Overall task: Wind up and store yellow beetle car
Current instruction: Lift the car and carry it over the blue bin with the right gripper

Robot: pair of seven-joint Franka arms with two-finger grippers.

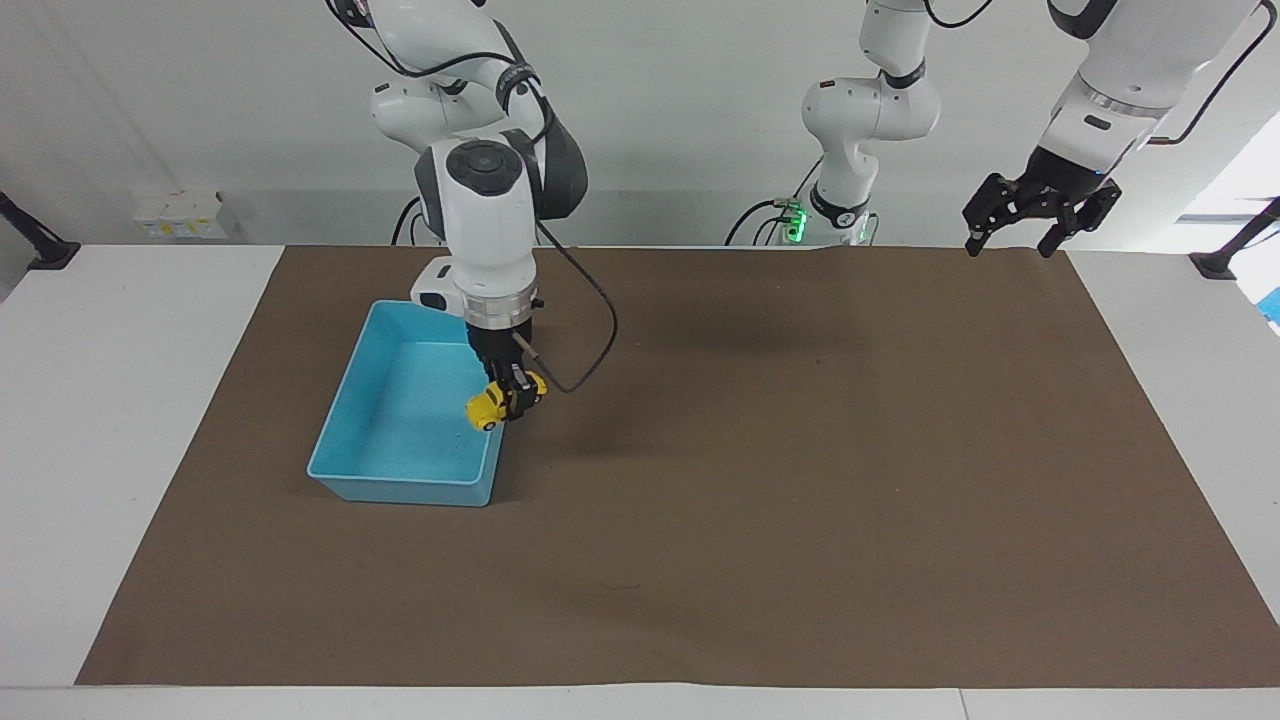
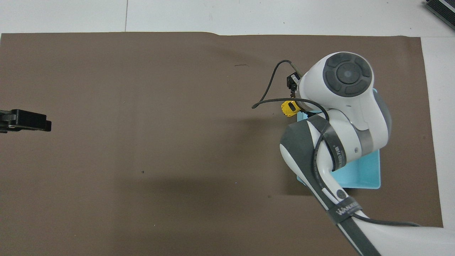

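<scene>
Blue plastic comes first: the open bin (image 1: 352, 400) sits on the brown mat (image 1: 800, 500) toward my right arm's end of the table, its long walls running away from my bases. Just past it, my right gripper (image 1: 512, 392) hangs over the bin's edge that faces the middle of the mat, wrist pointing straight down, a black cable (image 1: 585, 340) looping off its side. Its fingers are clamped on the yellow beetle car (image 1: 490, 405), which is up in the air, tilted nose-down, clear of both the mat and the bin floor. From above, my own wrist covers most of the bin; only a bit of the car (image 2: 289, 108) pokes out beside the bin's corner. The middle of the mat follows, then my left arm, which waits. Its gripper (image 1: 1010, 240) hovers high over the mat, about midway between its near and far edges, at the left arm's end of the table, fingers spread wide with nothing between them. In the overhead view only its dark tip (image 2: 25, 121) enters at the side.
</scene>
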